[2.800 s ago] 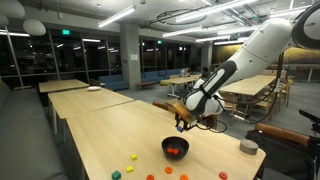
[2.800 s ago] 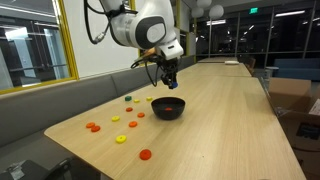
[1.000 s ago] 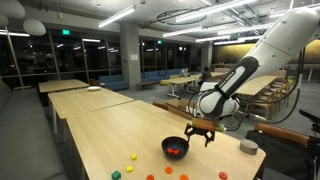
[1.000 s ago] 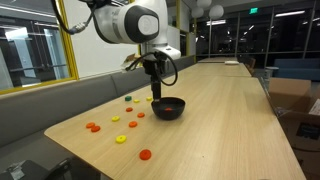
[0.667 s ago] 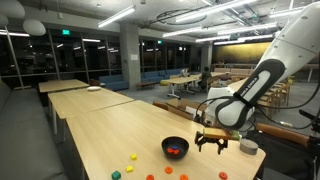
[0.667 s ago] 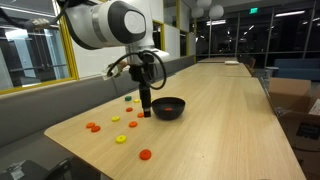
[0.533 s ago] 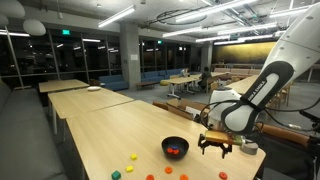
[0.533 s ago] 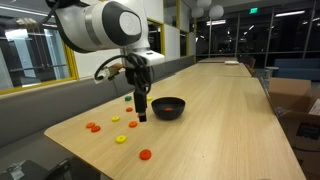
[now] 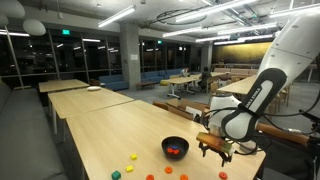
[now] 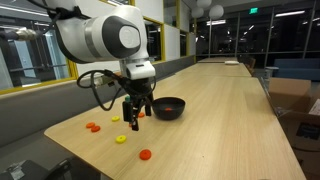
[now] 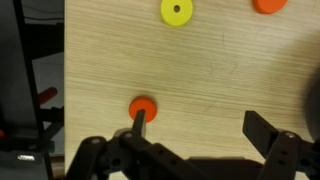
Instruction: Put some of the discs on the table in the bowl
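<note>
Orange is my target: an orange disc [image 11: 143, 106] lies flat on the pale wooden worktop [image 10: 235, 120], and my fingers [image 10: 133, 118] hang over it, spread wide and holding nothing. They point straight down because the discs are so thin that I judge only a pinch from above can lift one. In the wrist view one fingertip [image 11: 140, 118] overlaps the disc's near edge while the other stands well off to the side. The disc is therefore not centred between them, and I would shift sideways before closing.

The black bowl [image 10: 168, 107] sits just beside me on the worktop, with something red [image 9: 175, 151] showing inside it, so the carry should be short. A yellow disc [image 11: 177, 12] and a second orange disc [image 11: 268, 4] lie further along, apart from my target. More discs [image 10: 93, 127] are scattered toward the worktop's end. Nothing stands between me and the disc. The bowl is the only thing close enough to bump.
</note>
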Robot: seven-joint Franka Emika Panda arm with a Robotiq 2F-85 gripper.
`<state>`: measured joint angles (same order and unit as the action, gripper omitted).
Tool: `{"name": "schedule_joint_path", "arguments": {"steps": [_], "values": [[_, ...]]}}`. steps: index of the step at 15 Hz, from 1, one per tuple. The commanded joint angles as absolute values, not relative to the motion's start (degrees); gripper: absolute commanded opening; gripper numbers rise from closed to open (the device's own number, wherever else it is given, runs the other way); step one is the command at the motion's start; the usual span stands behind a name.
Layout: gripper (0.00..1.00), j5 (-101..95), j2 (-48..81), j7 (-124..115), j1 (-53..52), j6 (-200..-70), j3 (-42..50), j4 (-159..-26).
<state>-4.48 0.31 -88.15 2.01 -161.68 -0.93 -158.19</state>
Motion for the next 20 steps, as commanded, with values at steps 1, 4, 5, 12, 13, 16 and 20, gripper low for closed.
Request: {"name": "schedule_joint_path", "arguments": {"steps": [1, 4, 5, 12, 13, 16, 20], "values": [[1.00, -7.5, 3.2, -102.1, 1.1, -164.4, 0.5, -158.2], [1.00, -7.2, 5.5, -110.4, -0.5, -165.9, 2.0, -158.1], [1.00, -7.4, 6.1, -112.8, -1.1, -166.1, 2.7, -158.1], [1.00, -6.0, 10.3, -122.2, -5.4, -170.0, 6.7, -158.1], [1.00, -5.5, 11.1, -122.6, -5.8, -171.5, 7.1, -158.1], [1.00, -2.8, 13.5, -122.2, -7.0, -176.2, 8.0, -158.1], [1.00, 4.2, 16.9, -120.2, -7.5, -181.9, 7.5, -158.1]]}}
